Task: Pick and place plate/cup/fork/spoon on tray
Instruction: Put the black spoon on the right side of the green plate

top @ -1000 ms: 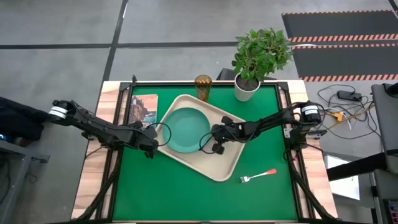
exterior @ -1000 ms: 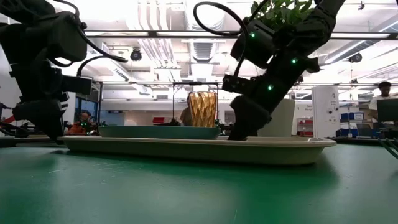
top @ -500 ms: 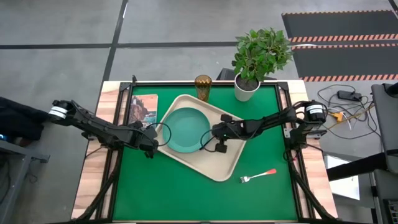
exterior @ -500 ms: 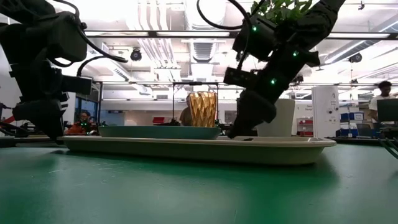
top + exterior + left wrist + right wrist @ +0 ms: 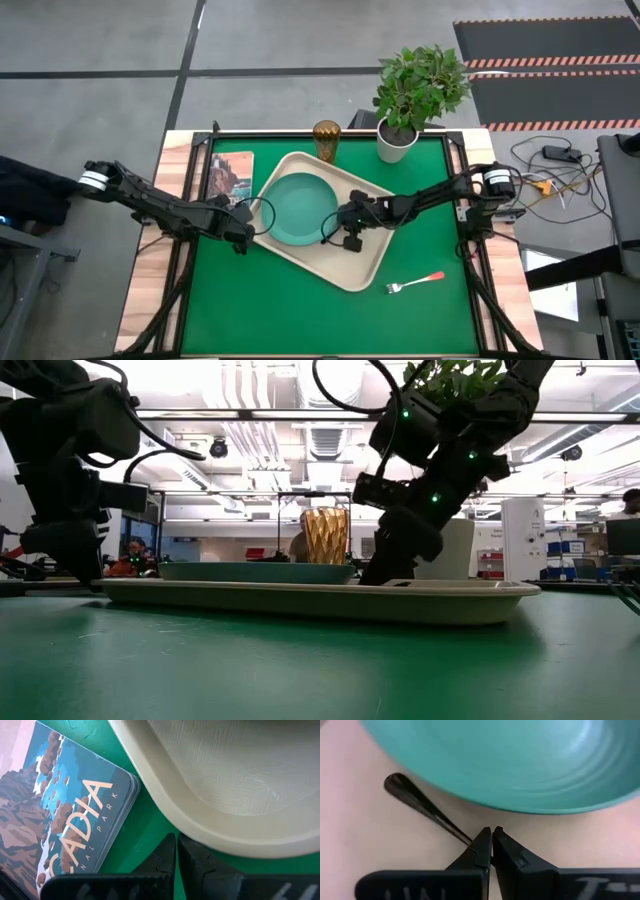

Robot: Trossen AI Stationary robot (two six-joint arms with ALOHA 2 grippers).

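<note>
About as low now as half a second back, the right gripper (image 5: 342, 232) sits over the tray (image 5: 370, 262), just beside the plate (image 5: 298, 207) on its right-hand side. Its fingers (image 5: 482, 849) are pressed together, tips all but meeting, and they pinch the thin handle of the spoon (image 5: 422, 806). That spoon is slim and glossy black, its rounded end pointing away from the fingertips, lying on the cream tray floor right along the plate's rim. In the low view the right gripper (image 5: 385, 563) reaches down to the tray's surface behind the raised edge.

The plate shows teal with faint concentric rings and rests in the tray's left half. The tray sits skewed on the green table (image 5: 300, 310), one corner toward the cup (image 5: 326, 139), which stands off the tray at the table's far edge, amber and ribbed. The fork (image 5: 413, 281), red-pink handle and silver tines, lies on the cloth near the tray's right corner, well apart from the spoon.

Over on the left, the left gripper (image 5: 240, 237) waits with fingers (image 5: 165, 857) shut, low between the tray's rim and the book (image 5: 231, 177). A potted plant (image 5: 418, 92) stands right of the cup.
</note>
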